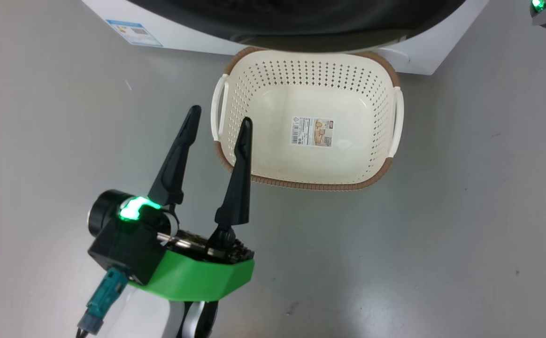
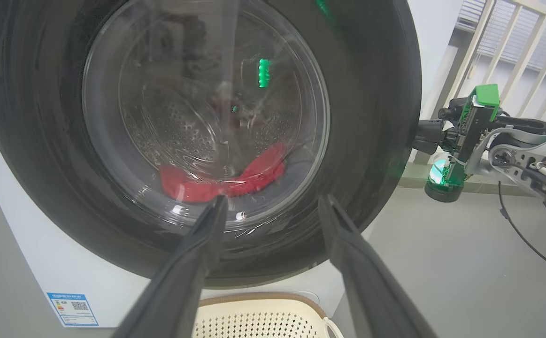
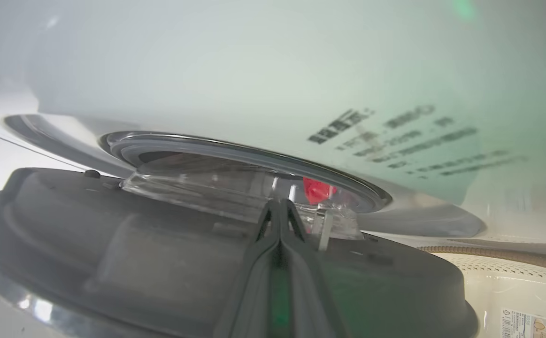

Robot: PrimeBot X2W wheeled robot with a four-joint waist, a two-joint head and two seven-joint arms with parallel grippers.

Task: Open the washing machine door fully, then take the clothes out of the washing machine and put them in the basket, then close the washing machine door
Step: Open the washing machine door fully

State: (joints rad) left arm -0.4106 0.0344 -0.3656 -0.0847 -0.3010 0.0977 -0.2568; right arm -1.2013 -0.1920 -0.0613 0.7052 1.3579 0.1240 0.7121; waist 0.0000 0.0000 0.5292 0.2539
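Your left gripper (image 1: 220, 115) hovers, its 2 fingers spread, above the basket (image 1: 311, 184); your right gripper (image 3: 277, 206), fingers pressed together, sits behind the ajar washing machine door (image 2: 371, 141) (red clothes (image 2: 221, 185) lie inside the washing machine (image 2: 28, 263)).

- The clothes (image 2: 226, 185) lie behind the glass of the washing machine door (image 2: 42, 155); just a warped red strip shows, print unreadable;
- the washing machine (image 1: 179, 35) around the door is cut by the head view's top edge; its blue label (image 1: 134, 32) is too small to read;
- the basket (image 2: 258, 300) below the door is cut by the left wrist view's bottom edge;
- lettering (image 3: 395, 136) beyond the door is blurred.
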